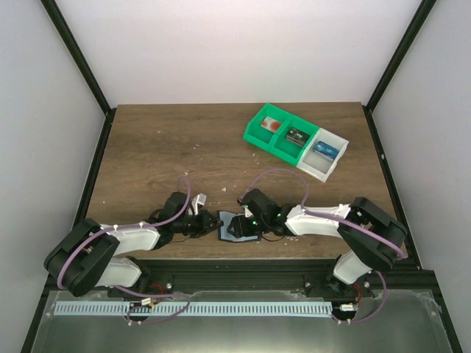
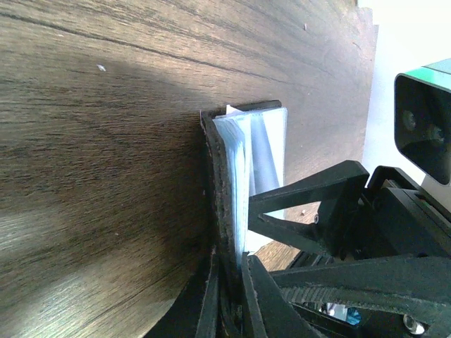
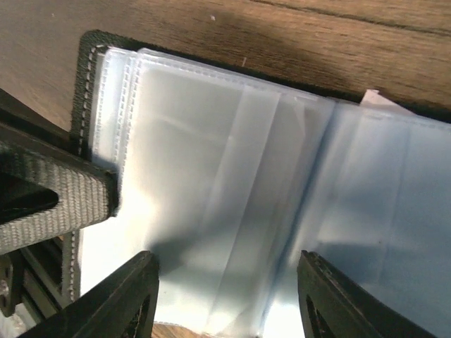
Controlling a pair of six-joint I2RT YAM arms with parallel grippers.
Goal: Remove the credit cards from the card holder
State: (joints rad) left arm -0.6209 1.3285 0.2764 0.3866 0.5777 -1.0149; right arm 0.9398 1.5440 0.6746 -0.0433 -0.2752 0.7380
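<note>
1. The row of bins has three compartments: the leftmost green one holds a red-and-white item, the middle green one a dark item, and the white one a blue item.
2. The card holder lies on the surface well apart from the bins, nearer the arm bases and to the bins' left.
3. It lies open with its clear sleeves facing up, and its long axis runs roughly left to right.
4. The left end effector is clenched on its black edge.
5. The right end effector hovers released over the sleeves.
</note>
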